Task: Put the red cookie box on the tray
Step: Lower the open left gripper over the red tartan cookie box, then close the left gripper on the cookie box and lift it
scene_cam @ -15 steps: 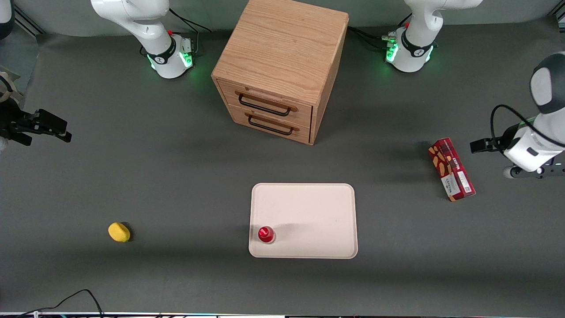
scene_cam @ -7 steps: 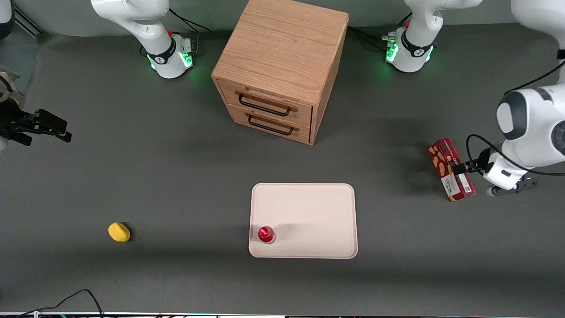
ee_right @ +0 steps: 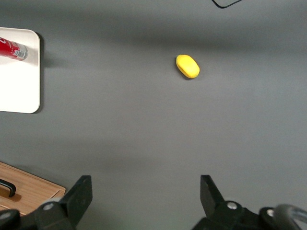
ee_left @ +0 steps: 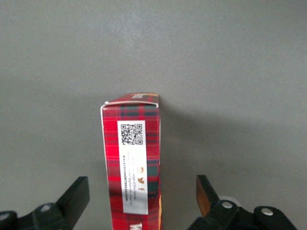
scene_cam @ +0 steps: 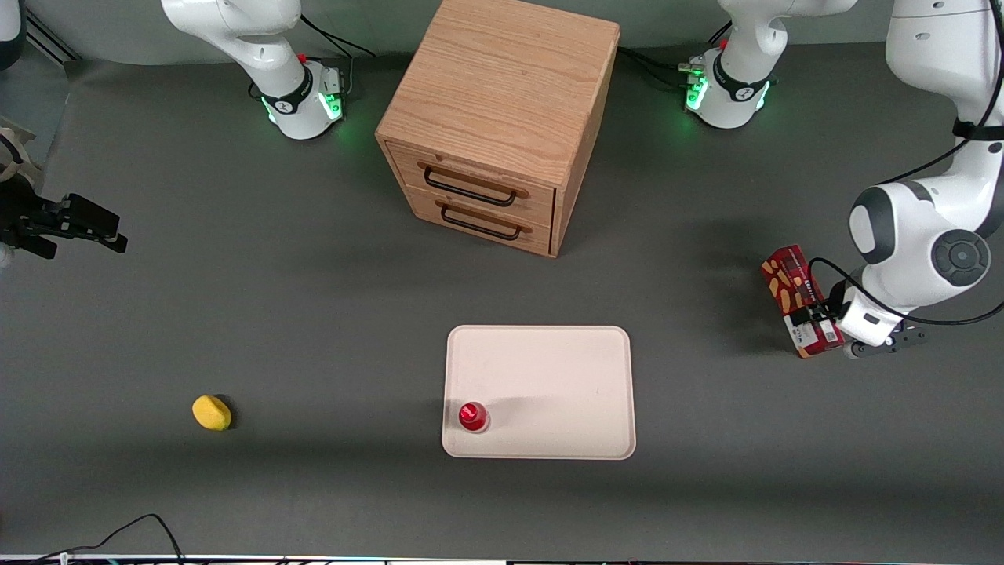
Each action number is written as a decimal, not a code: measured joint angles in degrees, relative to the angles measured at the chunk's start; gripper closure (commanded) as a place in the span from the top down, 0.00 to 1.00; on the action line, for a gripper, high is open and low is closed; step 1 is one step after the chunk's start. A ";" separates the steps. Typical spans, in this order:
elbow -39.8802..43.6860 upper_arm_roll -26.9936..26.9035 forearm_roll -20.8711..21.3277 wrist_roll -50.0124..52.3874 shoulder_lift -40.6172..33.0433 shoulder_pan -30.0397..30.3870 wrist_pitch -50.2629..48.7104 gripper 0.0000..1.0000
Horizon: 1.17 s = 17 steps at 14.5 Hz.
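The red cookie box stands on its long narrow side on the grey table toward the working arm's end, well apart from the tray. It is a long narrow carton with cookie pictures and white labels. My gripper hangs over the half of the box nearer the front camera. In the left wrist view the box runs between the two black fingers, which stand wide open on either side without touching it; my gripper straddles it. The cream-white tray sits mid-table in front of the cabinet.
A small red-capped bottle stands on the tray's corner nearest the front camera, toward the parked arm's end. A wooden two-drawer cabinet stands farther from the camera. A yellow lemon-like object lies toward the parked arm's end. A black cable runs along the front edge.
The working arm has swung in from the table's end toward the cookie box. Its gripper has come over the box's nearer half. The box has not moved.
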State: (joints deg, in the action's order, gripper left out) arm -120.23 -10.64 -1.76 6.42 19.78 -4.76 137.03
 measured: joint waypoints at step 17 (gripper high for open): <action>0.24 1.24 -0.10 0.26 -5.37 -2.04 -6.91 0.00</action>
State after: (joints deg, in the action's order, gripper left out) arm -119.99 -9.40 -1.86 6.69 14.41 -6.79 130.11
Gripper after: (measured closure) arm 0.692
